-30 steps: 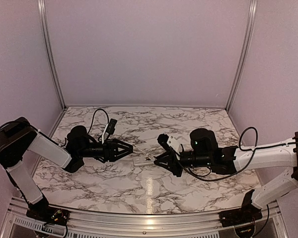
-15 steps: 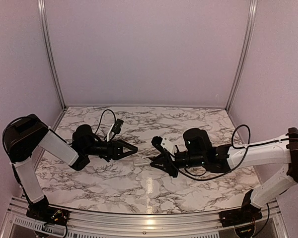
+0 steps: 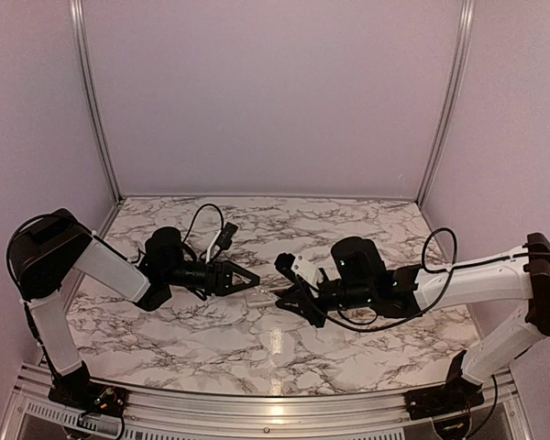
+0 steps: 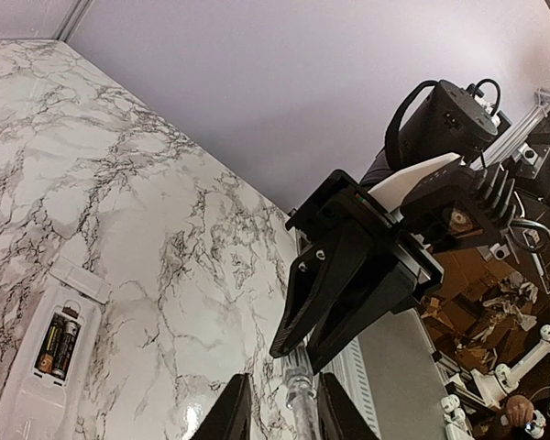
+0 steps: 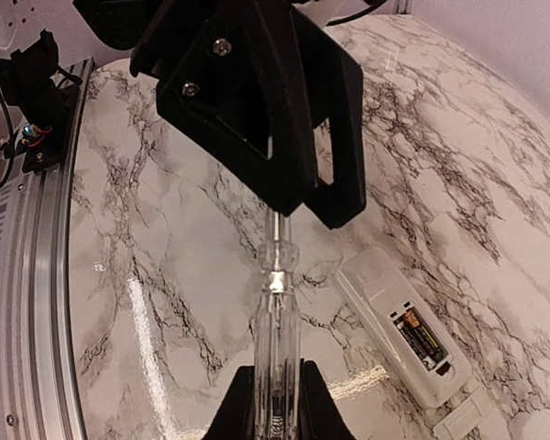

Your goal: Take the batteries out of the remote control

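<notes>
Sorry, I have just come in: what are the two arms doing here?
The right gripper is shut on a clear rod-like tool and holds it out above the marble table. The left gripper meets it from the other side, its jaws either side of the tool's far end, with a gap showing. The remote control lies back up on the table, its white cover off beside it. Both batteries sit in the open compartment; none is out yet.

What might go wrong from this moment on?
The clear rod is in the right tool, with the left tool around its tip; a mistimed release might drop it near the remote control. The batteries lie in the open recess; prying might just shove the unheld remote control.
</notes>
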`<state>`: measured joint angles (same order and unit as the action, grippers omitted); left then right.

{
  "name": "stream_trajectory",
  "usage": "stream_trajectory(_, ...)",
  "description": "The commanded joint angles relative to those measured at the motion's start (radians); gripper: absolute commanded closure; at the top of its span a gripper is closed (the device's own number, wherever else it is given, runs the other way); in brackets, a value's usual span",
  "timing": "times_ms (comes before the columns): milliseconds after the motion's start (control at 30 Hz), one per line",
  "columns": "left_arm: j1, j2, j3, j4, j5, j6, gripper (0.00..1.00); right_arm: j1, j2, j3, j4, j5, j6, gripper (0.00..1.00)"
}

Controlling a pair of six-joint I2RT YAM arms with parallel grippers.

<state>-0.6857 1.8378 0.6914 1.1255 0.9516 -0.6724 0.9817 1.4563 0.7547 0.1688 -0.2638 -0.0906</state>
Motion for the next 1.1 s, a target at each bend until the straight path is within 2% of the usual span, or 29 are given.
stream_trajectory(0, -0.009, 0.006, 0.027, -0.113, -0.009, 0.074, 0.74, 0.01, 0.011, 0.045, -0.014, 0.028, -0.015, 1.0)
stream_trajectory(67, -0.011, 0.006, 0.029, -0.122, -0.011, 0.082, 0.77, 0.009, 0.011, 0.046, -0.017, 0.032, -0.015, 1.0)
stream_trajectory(200, -0.014, 0.009, 0.034, -0.138, -0.01, 0.09, 0.91, 0.009, 0.014, 0.046, -0.017, 0.04, -0.014, 1.0)
stream_trajectory(267, -0.015, 0.009, 0.038, -0.144, -0.008, 0.093, 0.93, 0.009, 0.016, 0.049, -0.017, 0.054, -0.012, 1.0)
stream_trajectory(300, -0.015, 0.009, 0.039, -0.147, -0.008, 0.094, 0.92, 0.009, 0.018, 0.049, -0.018, 0.062, -0.011, 1.0)
stream_trajectory(433, -0.015, 0.009, 0.04, -0.15, -0.005, 0.094, 0.79, 0.009, 0.017, 0.049, -0.02, 0.099, -0.009, 1.0)
stream_trajectory(567, -0.015, 0.006, 0.04, -0.15, -0.004, 0.094, 0.77, 0.009, 0.016, 0.048, -0.027, 0.105, -0.009, 1.0)
stream_trajectory(733, -0.015, 0.008, 0.039, -0.15, -0.005, 0.094, 0.89, 0.009, 0.015, 0.047, -0.029, 0.105, -0.008, 1.0)
stream_trajectory(833, -0.015, 0.008, 0.04, -0.151, -0.007, 0.095, 1.0, 0.009, 0.015, 0.046, -0.029, 0.102, -0.008, 1.0)
stream_trajectory(1000, -0.017, 0.011, 0.043, -0.148, -0.004, 0.092, 0.99, 0.009, 0.018, 0.041, -0.025, 0.084, -0.012, 1.0)
stream_trajectory(1067, -0.017, 0.011, 0.042, -0.146, -0.004, 0.091, 0.85, 0.009, 0.019, 0.039, -0.026, 0.08, -0.013, 1.0)
